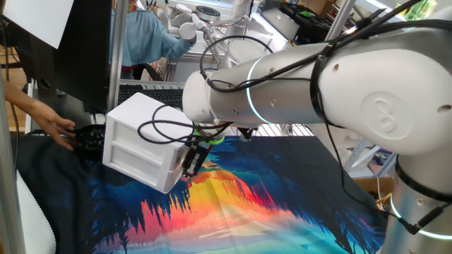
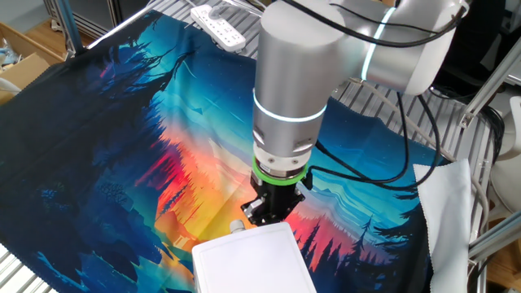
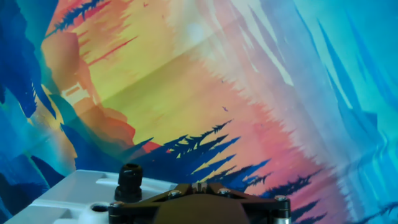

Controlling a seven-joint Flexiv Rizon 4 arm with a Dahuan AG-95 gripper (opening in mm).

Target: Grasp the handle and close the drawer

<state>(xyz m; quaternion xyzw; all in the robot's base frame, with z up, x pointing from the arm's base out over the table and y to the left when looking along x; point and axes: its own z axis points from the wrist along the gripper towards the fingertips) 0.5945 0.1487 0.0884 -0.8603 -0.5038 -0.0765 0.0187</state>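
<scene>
The small white cabinet (image 1: 141, 144) stands on the colourful cloth, and the other fixed view shows its top (image 2: 252, 260). My gripper (image 1: 192, 161) presses against the lower part of its front, where the drawer sits. It looks shut, with the dark fingers together (image 2: 267, 213). The handle is hidden behind the fingers, so I cannot tell whether it is pinched. No part of the drawer shows sticking out. A pale knob (image 2: 236, 228) juts from the front edge beside the gripper. The hand view shows the gripper (image 3: 199, 186) low in the frame over the cloth, beside a dark ribbed knob (image 3: 129, 183) on a white surface.
A person's hand (image 1: 49, 127) holds a black round object (image 1: 88, 139) just left of the cabinet. A white power strip (image 2: 218, 24) lies at the cloth's far edge. Black cables (image 1: 166, 130) loop from the arm over the cabinet. A cardboard box (image 2: 16, 53) stands beyond the table.
</scene>
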